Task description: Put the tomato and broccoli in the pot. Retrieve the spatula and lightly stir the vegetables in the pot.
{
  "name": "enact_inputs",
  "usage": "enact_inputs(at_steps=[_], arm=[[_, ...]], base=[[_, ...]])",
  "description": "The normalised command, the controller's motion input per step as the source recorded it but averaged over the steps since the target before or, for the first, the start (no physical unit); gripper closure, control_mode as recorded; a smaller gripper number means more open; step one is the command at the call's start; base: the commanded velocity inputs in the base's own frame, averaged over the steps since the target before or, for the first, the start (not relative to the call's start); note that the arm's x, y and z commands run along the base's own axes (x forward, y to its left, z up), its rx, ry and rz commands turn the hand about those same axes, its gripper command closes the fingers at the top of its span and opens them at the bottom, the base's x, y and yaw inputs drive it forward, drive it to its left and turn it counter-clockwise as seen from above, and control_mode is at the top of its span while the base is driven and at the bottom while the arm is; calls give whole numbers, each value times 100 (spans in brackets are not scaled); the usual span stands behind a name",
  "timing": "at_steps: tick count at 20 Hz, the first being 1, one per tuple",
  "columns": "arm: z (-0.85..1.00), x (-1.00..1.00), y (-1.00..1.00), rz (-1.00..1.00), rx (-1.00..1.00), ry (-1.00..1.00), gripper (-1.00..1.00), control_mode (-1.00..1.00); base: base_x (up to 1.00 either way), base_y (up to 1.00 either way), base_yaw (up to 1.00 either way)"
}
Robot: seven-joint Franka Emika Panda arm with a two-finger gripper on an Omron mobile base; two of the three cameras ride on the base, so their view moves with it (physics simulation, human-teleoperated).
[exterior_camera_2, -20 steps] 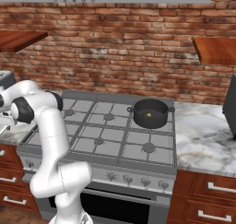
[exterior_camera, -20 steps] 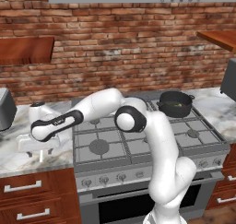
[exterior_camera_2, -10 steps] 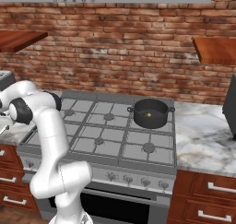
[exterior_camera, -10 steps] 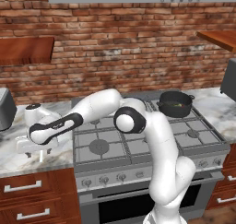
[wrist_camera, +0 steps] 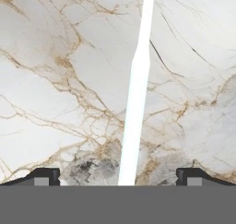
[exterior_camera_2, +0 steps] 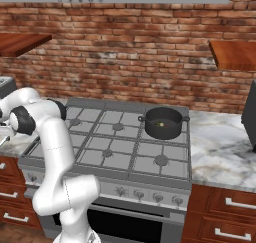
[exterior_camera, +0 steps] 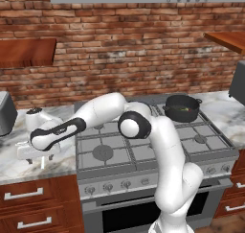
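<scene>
My gripper (exterior_camera: pixel 39 157) hangs low over the marble counter left of the stove, jaws wide open. In the hand view the spatula's long pale handle (wrist_camera: pixel 136 103) lies on the marble and runs straight up between my two fingertips (wrist_camera: pixel 46 176), touching neither; its head is out of view. The open gripper (wrist_camera: pixel 117 177) straddles the handle's near end. The dark round pot (exterior_camera: pixel 182 107) stands on the back right burner, also seen from the other side as the pot (exterior_camera_2: pixel 162 123). Inside it show a bit of red, the tomato (exterior_camera: pixel 185 109), and dark green beside it, the broccoli (exterior_camera: pixel 178 107).
The gas stove (exterior_camera: pixel 143 148) lies between my hand and the pot. A grey appliance (exterior_camera: pixel 5 113) stands at the counter's far left, a dark one (exterior_camera: pixel 238 86) at the far right. Wooden shelves (exterior_camera: pixel 26 52) hang on the brick wall.
The hand has sunk slightly toward the counter on the left. The jaws have stayed open and the pot has not moved.
</scene>
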Motion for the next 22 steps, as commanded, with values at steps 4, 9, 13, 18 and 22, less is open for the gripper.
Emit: enact_inputs(at_steps=[4,9,13,18,22], arm=[[-1,-1,0,0,0,0,-100,-100],[-1,-7,-2,0,0,0,-100,-100],[0,-11,-7,0,0,0,-100,-100],[0,-12,-9,0,0,0,-100,-100],[-8,-3,-14,0,0,0,-100,-100]], base=[[0,0,0],[0,0,0],[0,0,0],[0,0,0],[0,0,0]])
